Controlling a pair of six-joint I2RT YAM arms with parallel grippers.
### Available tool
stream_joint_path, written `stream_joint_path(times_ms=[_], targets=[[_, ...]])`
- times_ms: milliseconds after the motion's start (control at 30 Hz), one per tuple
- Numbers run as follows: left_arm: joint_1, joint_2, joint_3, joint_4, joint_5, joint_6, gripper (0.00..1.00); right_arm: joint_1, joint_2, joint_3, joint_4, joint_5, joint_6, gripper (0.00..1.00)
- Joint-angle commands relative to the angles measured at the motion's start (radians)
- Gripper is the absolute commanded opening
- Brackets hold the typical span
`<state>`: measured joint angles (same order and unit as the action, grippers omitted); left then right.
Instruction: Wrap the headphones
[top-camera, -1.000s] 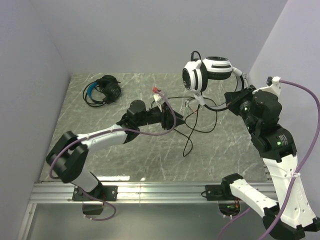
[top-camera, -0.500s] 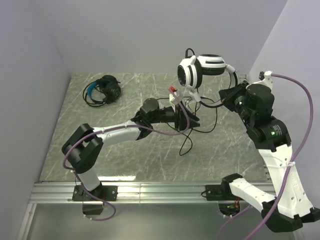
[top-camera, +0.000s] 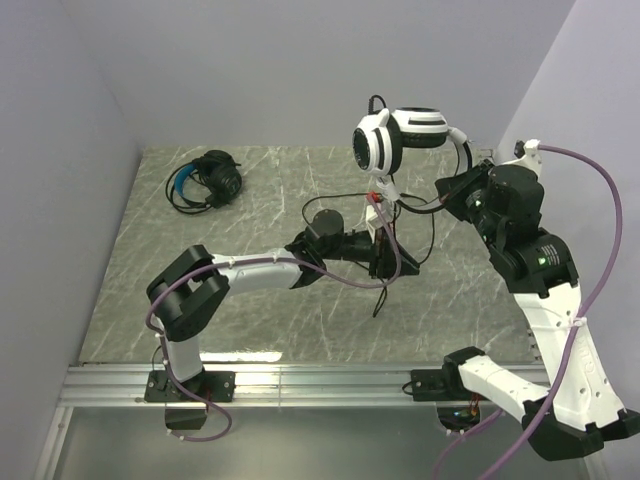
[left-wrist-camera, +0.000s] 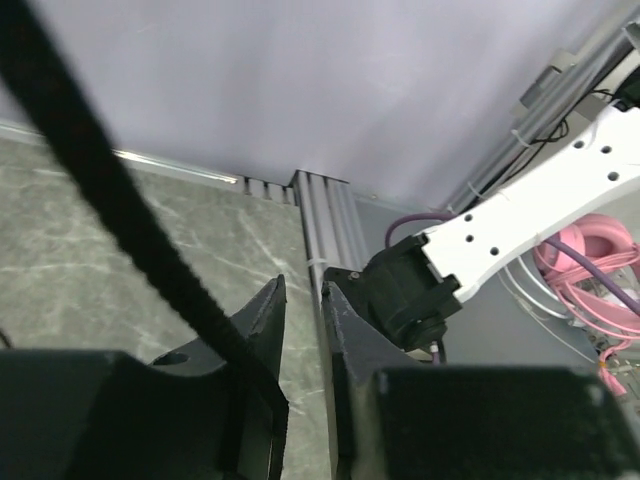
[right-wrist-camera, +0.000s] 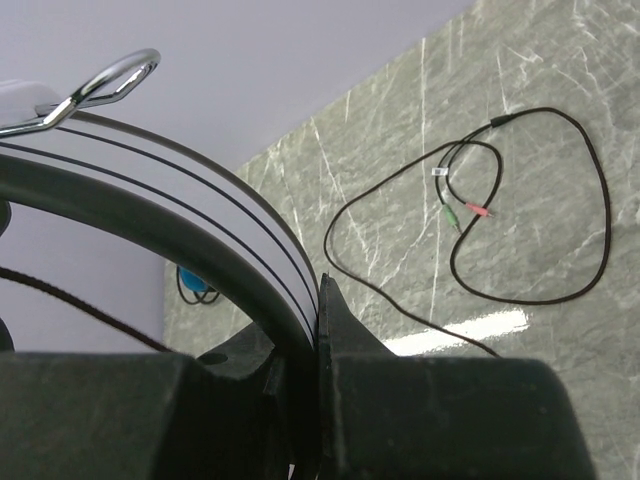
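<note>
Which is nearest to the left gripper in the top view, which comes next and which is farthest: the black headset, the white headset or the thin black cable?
1. thin black cable: right at the left gripper, in the middle.
2. white headset: raised, beyond it toward the back right.
3. black headset: lying far off at the back left.

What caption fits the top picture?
Right gripper holds the white headphones aloft; left gripper straddles their dangling cable.
</note>
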<state>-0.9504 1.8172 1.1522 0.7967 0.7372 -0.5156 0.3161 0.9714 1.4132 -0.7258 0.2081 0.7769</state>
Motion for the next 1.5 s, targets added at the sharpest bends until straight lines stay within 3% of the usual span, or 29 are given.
stream_joint_path(times_ms=[0,133,200,267,600,867,1133,1467], targets=[[-0.019,0.007,0.034,0.022,0.004,0.008,0.25,-0.003,0.001,0.061,0.120,0.017,0.039,0.00],[-0.033,0.005,0.038,-0.030,-0.027,0.029,0.25,-0.003,0.003,0.066,0.124,0.020,0.042,0.00],[-0.034,0.013,0.044,-0.045,-0.053,0.037,0.32,-0.003,0.006,0.072,0.121,0.008,0.047,0.00],[-0.028,0.019,0.053,-0.071,-0.071,0.055,0.30,-0.005,0.001,0.078,0.121,0.001,0.053,0.00],[-0.016,0.076,0.112,-0.051,-0.056,0.046,0.38,-0.003,-0.007,0.115,0.097,0.005,0.051,0.00],[-0.019,0.009,0.020,0.004,-0.059,0.023,0.22,-0.003,0.009,0.115,0.092,0.057,0.033,0.00],[-0.037,-0.137,-0.183,0.088,-0.114,0.003,0.17,-0.006,0.035,0.115,0.095,0.155,0.004,0.00],[-0.152,-0.263,-0.301,0.015,-0.179,0.005,0.12,-0.005,0.076,0.067,0.127,0.318,-0.041,0.00]])
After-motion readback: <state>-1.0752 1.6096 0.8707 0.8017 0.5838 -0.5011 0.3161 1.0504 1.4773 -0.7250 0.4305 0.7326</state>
